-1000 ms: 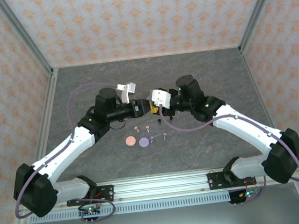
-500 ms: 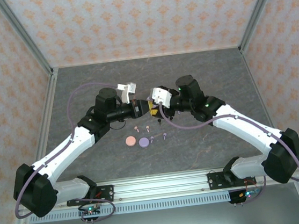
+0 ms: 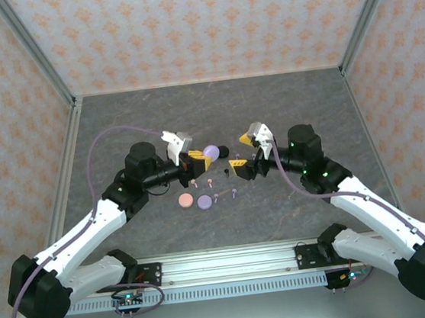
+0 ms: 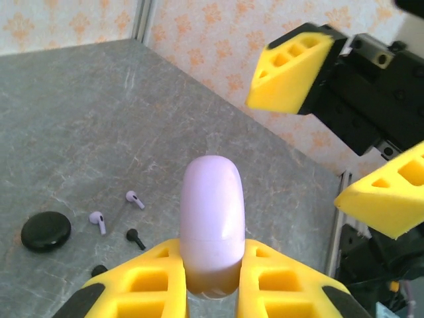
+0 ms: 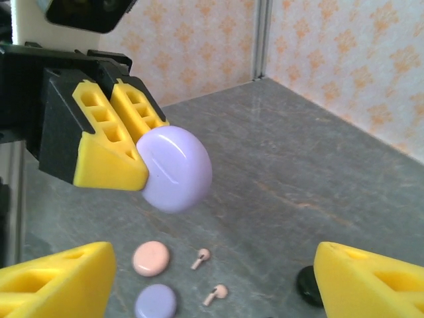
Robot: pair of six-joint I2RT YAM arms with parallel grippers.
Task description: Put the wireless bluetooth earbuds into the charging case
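Left gripper [image 3: 199, 159] clamps the lilac case [image 3: 211, 151] at frame centre, free end pointing right at the wide-open right gripper [image 3: 247, 156]; earbuds [image 3: 216, 198] lie just below, nearer the left gripper.

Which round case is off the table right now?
The lilac case, clamped edge-on in the left claw and raised between the arms. The pink case, second lilac case and black case lie flat on the table.
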